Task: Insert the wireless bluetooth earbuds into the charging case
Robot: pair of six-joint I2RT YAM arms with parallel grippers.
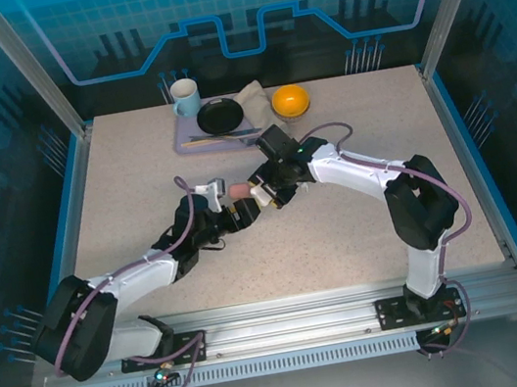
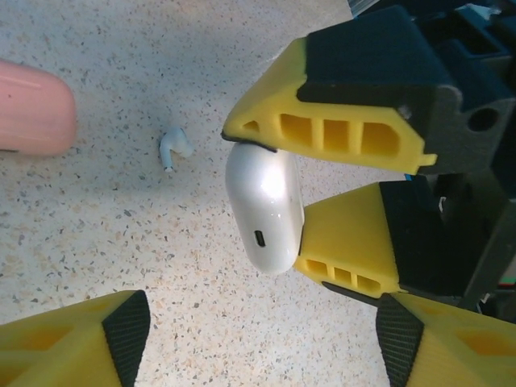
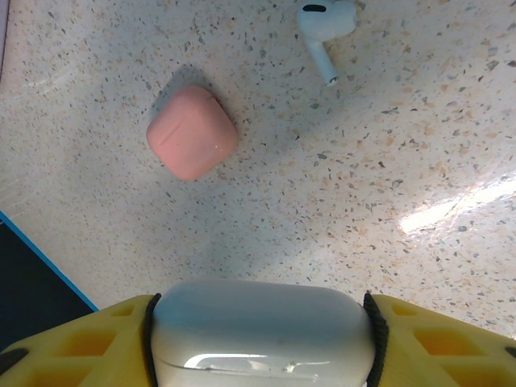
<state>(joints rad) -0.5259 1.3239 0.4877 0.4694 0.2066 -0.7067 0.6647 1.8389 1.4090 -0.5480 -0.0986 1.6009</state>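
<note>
Tabletop [image 1: 344,229], speckled like stone, bore a matte pink rounded case [image 1: 236,191] in the top view. The left wrist view added the right gripper [image 2: 272,197] clamped on a glossy white charging case [image 2: 266,218], a tiny white stemmed earbud [image 2: 173,147] lying left of it, and the left gripper [image 2: 262,347] with jaws apart. The right wrist view revealed the pink case's seam.

The speckled table [image 1: 346,238] carries a pink case [image 3: 192,131], a white earbud [image 3: 322,26] and a tray [image 1: 182,139].
</note>
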